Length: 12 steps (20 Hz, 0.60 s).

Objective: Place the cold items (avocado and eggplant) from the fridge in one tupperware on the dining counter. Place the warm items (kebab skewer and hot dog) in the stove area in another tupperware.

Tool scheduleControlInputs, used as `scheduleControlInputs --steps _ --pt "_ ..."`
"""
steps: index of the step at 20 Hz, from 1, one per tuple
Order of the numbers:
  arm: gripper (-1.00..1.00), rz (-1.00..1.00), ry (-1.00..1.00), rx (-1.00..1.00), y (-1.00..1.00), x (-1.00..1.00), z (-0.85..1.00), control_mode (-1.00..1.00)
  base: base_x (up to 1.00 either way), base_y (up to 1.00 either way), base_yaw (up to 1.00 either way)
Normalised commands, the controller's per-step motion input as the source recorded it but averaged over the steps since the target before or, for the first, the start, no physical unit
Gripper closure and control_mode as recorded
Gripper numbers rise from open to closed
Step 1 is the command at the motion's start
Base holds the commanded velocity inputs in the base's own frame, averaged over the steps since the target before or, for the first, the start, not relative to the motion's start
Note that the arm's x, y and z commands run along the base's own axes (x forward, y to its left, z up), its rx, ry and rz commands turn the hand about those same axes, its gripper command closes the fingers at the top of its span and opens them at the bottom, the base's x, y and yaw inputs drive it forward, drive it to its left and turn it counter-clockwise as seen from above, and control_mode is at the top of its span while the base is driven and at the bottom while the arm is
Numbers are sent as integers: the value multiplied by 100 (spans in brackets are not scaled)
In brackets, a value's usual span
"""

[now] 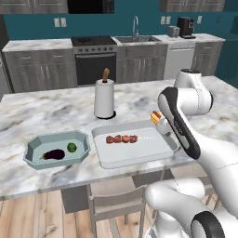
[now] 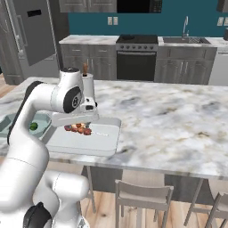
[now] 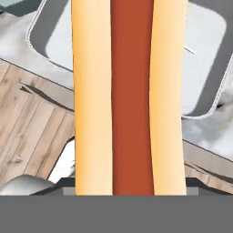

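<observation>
The gripper (image 1: 158, 122) is closed on the hot dog (image 1: 156, 116), holding it above the right edge of the white tub (image 1: 139, 153) on the marble counter (image 1: 42, 111). In the hand view the hot dog (image 3: 131, 98) runs top to bottom (bun on both sides, red sausage down the middle), with the tub (image 3: 207, 68) behind it and wood floor (image 3: 27, 132) beyond the counter edge. The skewer (image 1: 122, 139) lies inside the white tub, toward its back left. Just left of that tub sits a pale green tub (image 1: 35, 148) holding the eggplant (image 1: 54, 154) and the avocado (image 1: 72, 147), side by side. A paper towel roll (image 1: 104, 97) stands upright behind the two tubs. Farther back are the stove (image 1: 95, 58) and sink (image 1: 136, 38).
</observation>
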Motion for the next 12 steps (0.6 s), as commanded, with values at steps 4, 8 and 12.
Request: scheduleControlInputs --steps 4,8,12 --pt "100 81 -1 0 -8 -8 -46 -100 0 0 0" --pt "100 94 -2 0 -4 -39 -34 -100 0 0 0" --pt "100 90 -2 -2 -1 -14 -28 -100 0 0 0"
